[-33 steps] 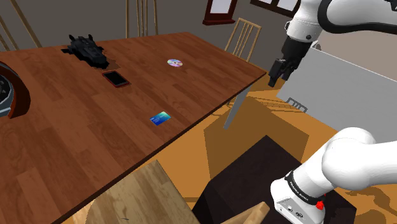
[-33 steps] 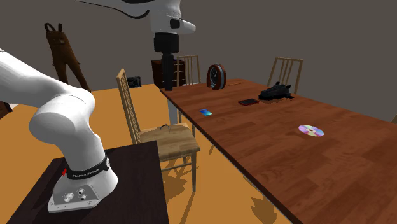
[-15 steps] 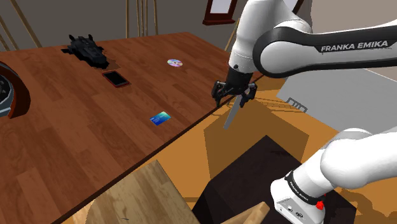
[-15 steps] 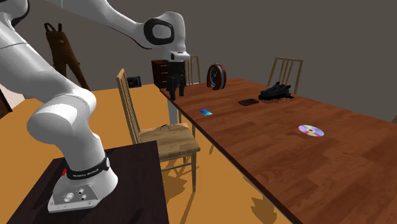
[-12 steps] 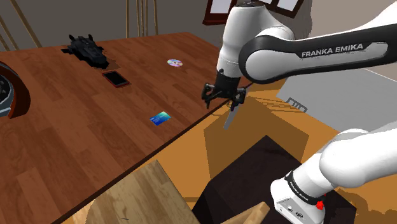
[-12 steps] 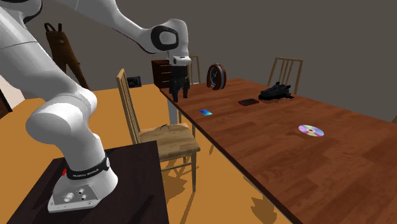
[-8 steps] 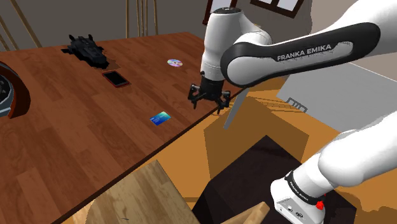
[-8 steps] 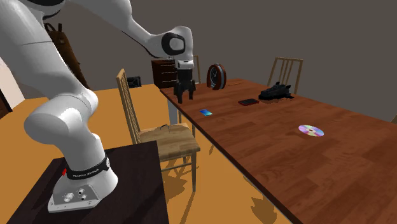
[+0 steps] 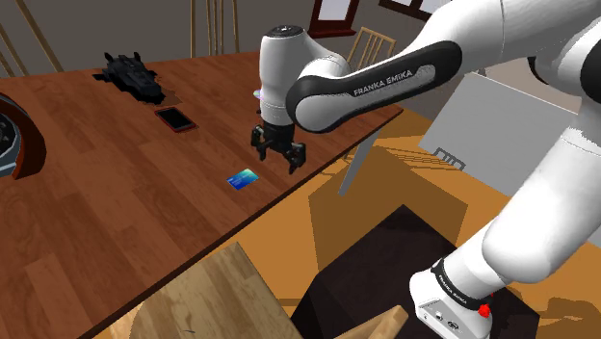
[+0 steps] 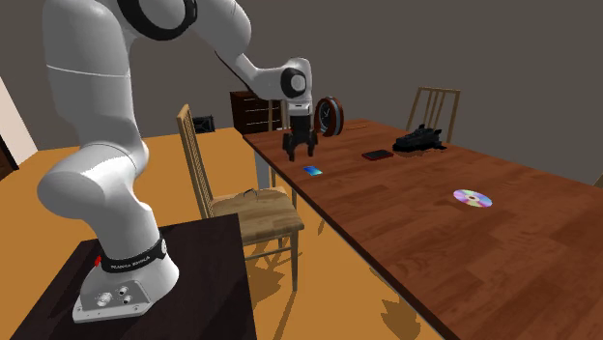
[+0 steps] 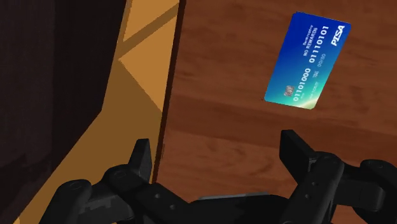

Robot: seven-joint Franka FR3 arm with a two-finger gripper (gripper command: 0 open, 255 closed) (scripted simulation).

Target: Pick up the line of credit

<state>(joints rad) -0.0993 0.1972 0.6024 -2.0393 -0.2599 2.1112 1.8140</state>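
A small blue credit card (image 9: pixel 244 178) (image 10: pixel 312 170) (image 11: pixel 308 62) lies flat on the brown wooden table (image 9: pixel 116 183), near its edge. My black gripper (image 9: pixel 279 157) (image 10: pixel 300 151) (image 11: pixel 216 165) hangs a little above the table, just to the shoulder view's right of the card, and is open. Nothing sits between its fingers (image 11: pixel 141 159). In the wrist view the card lies ahead of the gripper and off to one side, beyond the far fingertip, with the table edge running under the other finger.
Also on the table: a shiny disc (image 9: pixel 265 94), a dark flat phone-like slab (image 9: pixel 175 118), a black model (image 9: pixel 131 75) and a dark round thing at the shoulder view's left (image 9: pixel 14 144). A wooden chair (image 10: pixel 237 208) stands beside the table edge.
The arm has swung from off the table edge toward the shoulder view's left and down, bringing the open gripper over the table close to the card. The card has not moved.
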